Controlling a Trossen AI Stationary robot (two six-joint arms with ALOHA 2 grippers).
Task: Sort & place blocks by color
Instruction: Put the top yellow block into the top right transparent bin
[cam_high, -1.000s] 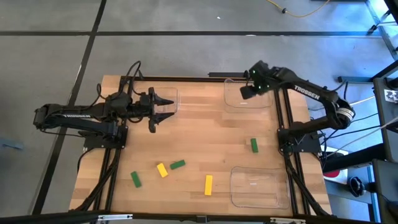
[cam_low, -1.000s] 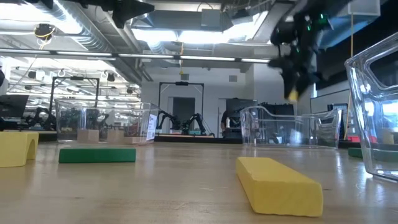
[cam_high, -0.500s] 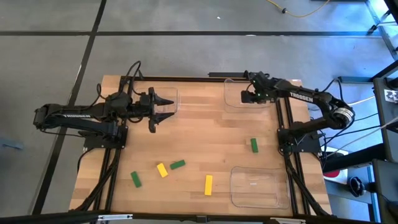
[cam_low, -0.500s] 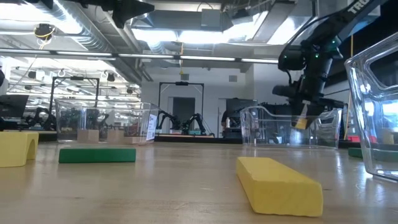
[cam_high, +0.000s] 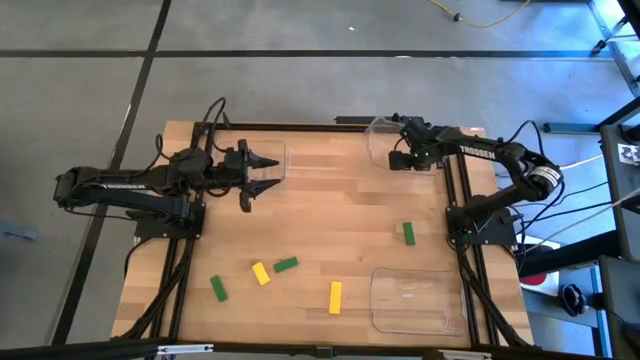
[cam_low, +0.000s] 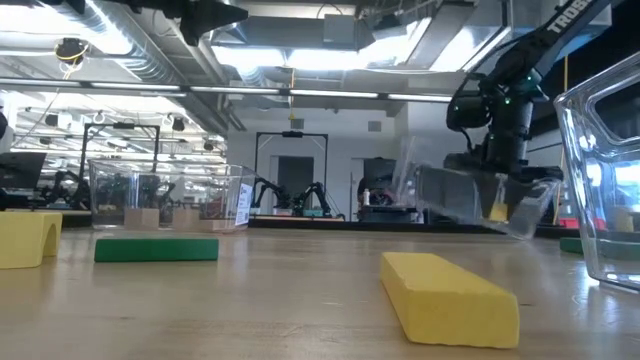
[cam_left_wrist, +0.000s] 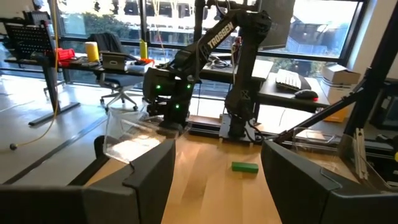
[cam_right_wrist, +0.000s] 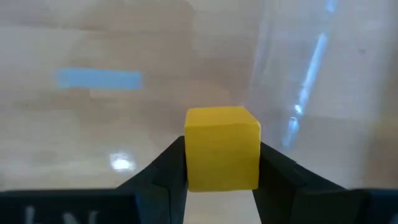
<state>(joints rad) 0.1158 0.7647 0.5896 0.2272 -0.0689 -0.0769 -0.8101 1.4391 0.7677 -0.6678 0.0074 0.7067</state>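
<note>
My right gripper (cam_high: 405, 158) is shut on a yellow cube (cam_right_wrist: 222, 148) and reaches down into the clear far-right tray (cam_high: 380, 135). In the low view that tray (cam_low: 450, 195) stands tipped, one end raised. My left gripper (cam_high: 262, 172) is open and empty, held above the clear far-left tray (cam_high: 272, 152), which holds tan blocks (cam_low: 150, 215). Green blocks (cam_high: 408, 233) (cam_high: 286, 264) (cam_high: 218, 289) and yellow blocks (cam_high: 261, 273) (cam_high: 335, 297) lie flat on the table. My right gripper pinches the yellow cube by two opposite side faces (cam_right_wrist: 189, 152) between its two fingers, which point down from above. The cube (cam_low: 497, 208) sits low inside the tipped tray. Whether the cube or a finger touches the tray, I cannot tell.
A third clear tray (cam_high: 408, 300) stands at the near right. In the low view a yellow bar (cam_low: 450, 298), a green bar (cam_low: 156, 249) and a yellow arch (cam_low: 25, 240) lie close by. Bare wood shows at the table's middle.
My right gripper has gone down with the yellow cube, into the far-right tray. That tray stood level half a second ago and has now tipped, one end risen off the table.
</note>
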